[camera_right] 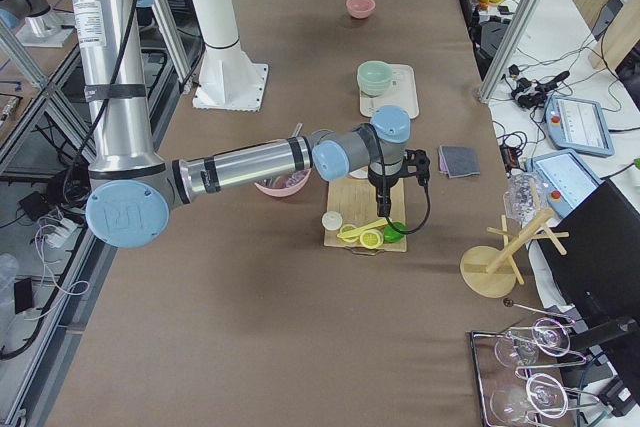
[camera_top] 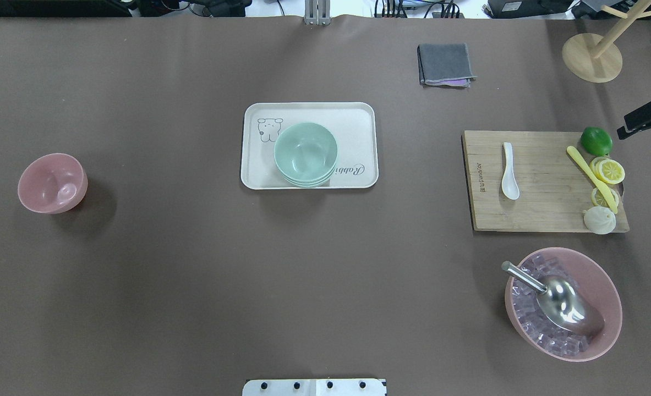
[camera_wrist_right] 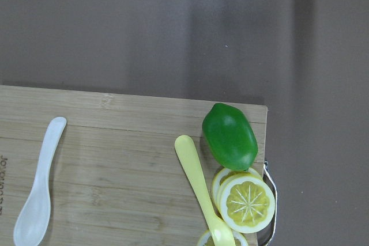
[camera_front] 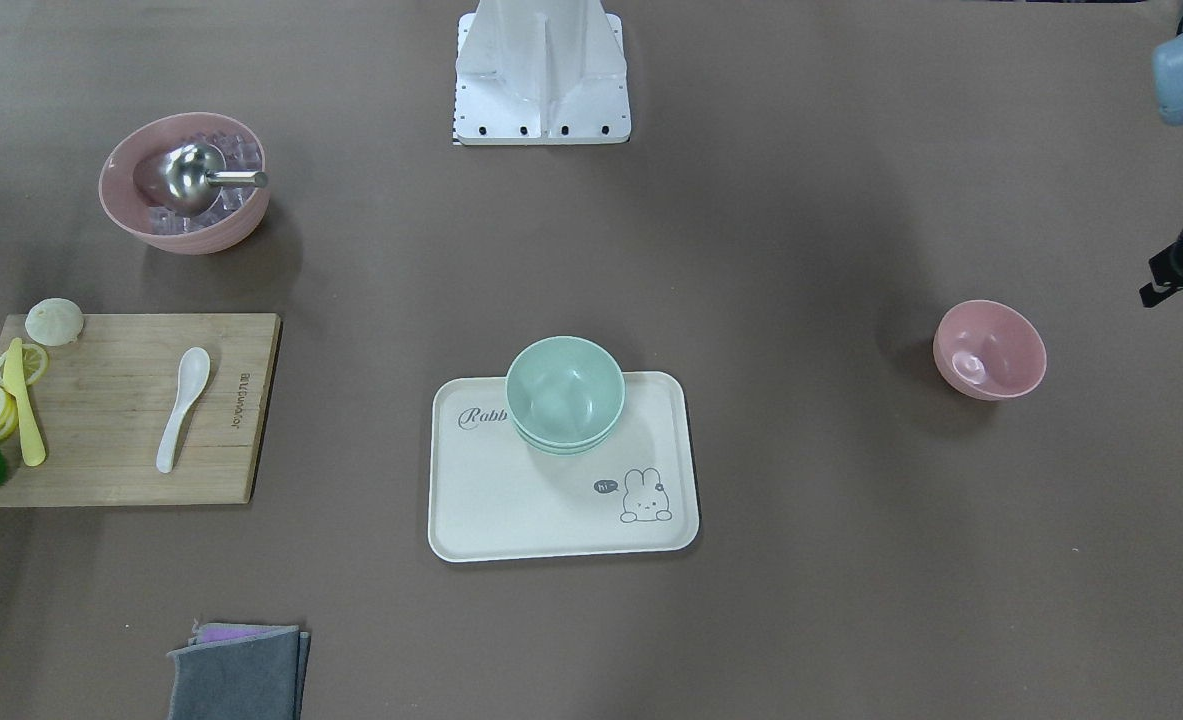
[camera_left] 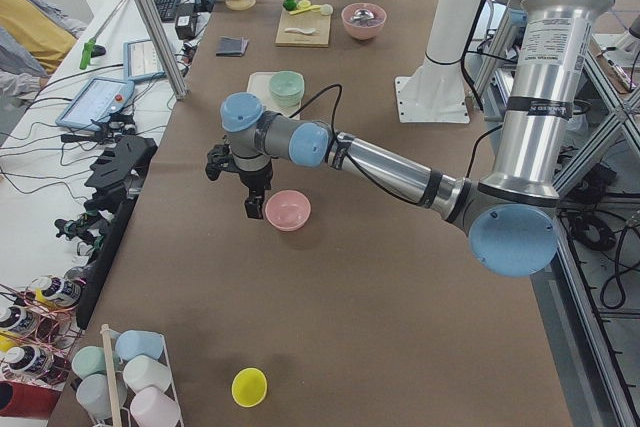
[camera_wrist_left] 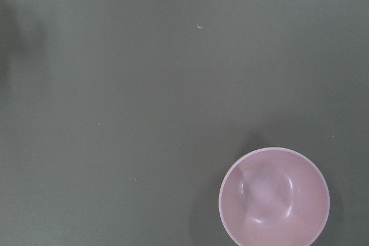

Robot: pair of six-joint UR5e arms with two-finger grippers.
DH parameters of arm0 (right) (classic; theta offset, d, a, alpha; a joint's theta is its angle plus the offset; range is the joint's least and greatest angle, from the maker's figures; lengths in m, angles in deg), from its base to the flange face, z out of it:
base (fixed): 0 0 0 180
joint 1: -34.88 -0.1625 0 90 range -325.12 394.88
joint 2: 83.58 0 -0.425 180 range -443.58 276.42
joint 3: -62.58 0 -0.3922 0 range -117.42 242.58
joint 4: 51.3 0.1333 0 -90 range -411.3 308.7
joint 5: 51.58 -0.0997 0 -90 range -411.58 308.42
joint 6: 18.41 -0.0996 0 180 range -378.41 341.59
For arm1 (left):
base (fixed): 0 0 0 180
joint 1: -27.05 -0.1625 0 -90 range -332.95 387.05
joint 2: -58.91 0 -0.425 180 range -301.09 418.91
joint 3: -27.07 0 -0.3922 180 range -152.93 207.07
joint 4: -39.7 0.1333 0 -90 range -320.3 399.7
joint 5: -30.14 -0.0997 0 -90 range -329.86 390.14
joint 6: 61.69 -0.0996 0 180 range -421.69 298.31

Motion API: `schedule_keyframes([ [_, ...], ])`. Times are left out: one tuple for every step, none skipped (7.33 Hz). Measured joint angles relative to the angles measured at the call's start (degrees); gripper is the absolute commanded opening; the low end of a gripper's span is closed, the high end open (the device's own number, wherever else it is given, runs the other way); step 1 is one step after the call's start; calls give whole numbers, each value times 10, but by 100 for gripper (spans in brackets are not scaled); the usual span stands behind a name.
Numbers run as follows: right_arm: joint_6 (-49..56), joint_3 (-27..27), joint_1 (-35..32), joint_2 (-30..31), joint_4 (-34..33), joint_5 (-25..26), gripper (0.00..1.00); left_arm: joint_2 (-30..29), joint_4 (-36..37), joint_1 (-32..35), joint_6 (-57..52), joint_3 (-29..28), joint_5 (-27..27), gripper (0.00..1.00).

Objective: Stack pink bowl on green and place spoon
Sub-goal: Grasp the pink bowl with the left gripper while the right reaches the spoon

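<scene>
Pink bowl (camera_top: 53, 183) sat upright on bare table just beside the left gripper (camera_left: 254, 211), well apart from the green bowls (camera_top: 305, 153) on the tray (camera_top: 358, 118), spoon (camera_top: 509, 177) lay on the cutting board (camera_top: 545, 214), both grippers were wide open, and pinching 1 rim wall squarely looked best.

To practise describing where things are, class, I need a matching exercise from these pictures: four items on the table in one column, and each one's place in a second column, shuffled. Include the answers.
Column A
1. small pink bowl
2. green bowls
3. white spoon
4. metal scoop

Column B
a. lying on the wooden cutting board
b. stacked on the cream tray
c. resting in the large pink bowl of ice cubes
d. directly on the brown table, apart from the rest

Pairs: 1-d, 2-b, 3-a, 4-c
</scene>
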Motion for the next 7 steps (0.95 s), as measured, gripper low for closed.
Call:
schedule_keyframes([
  [-6, 0, 11, -1, 1, 2, 94, 4, -39, -27, 20, -23, -8, 88],
  [-8, 0, 23, -1, 2, 3, 92, 10, -97, -55, 52, -50, -11, 83],
  [-9, 1, 34, -3, 2, 4, 86, 20, -162, -80, 88, -79, -14, 81],
  [-9, 1, 40, -4, 3, 4, 81, 31, -231, -95, 115, -111, -14, 75],
  [-9, 2, 44, -6, 3, 4, 82, 35, -279, -102, 132, -134, -12, 74],
  [-9, 2, 47, -8, 3, 5, 82, 36, -301, -110, 149, -144, -10, 72],
  [-9, 3, 50, -9, 3, 4, 82, 35, -309, -118, 164, -146, -9, 57],
])
